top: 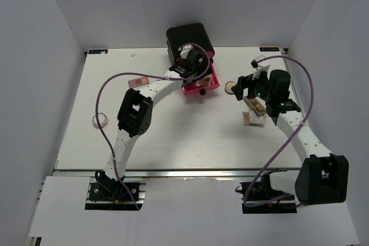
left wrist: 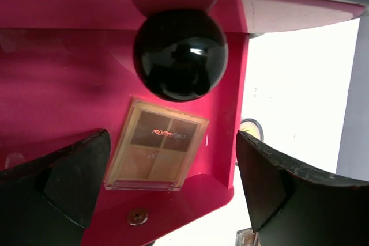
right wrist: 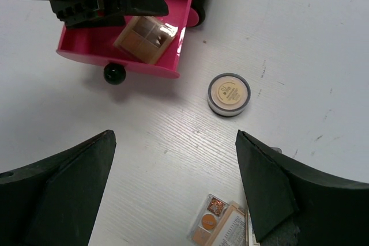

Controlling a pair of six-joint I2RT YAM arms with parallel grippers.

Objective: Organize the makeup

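Makeup palettes [top: 253,113] and a round compact [top: 230,87] lie on the white bench [top: 173,136], right of the black box's [top: 189,38] open pink drawer [top: 204,86]. Left wrist: a tan four-pan palette [left wrist: 157,152] lies in the drawer, below the spread, empty left end effector [left wrist: 173,159]. Right wrist: the right end effector [right wrist: 174,142] hangs spread and empty near the compact.

A tan four-pan palette [left wrist: 157,152] lies flat in the pink drawer [left wrist: 57,73]; a round compact [right wrist: 229,94] lies outside nearby.

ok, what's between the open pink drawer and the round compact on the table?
Nothing. In the right wrist view, only bare table lies between the pink drawer and the round compact.
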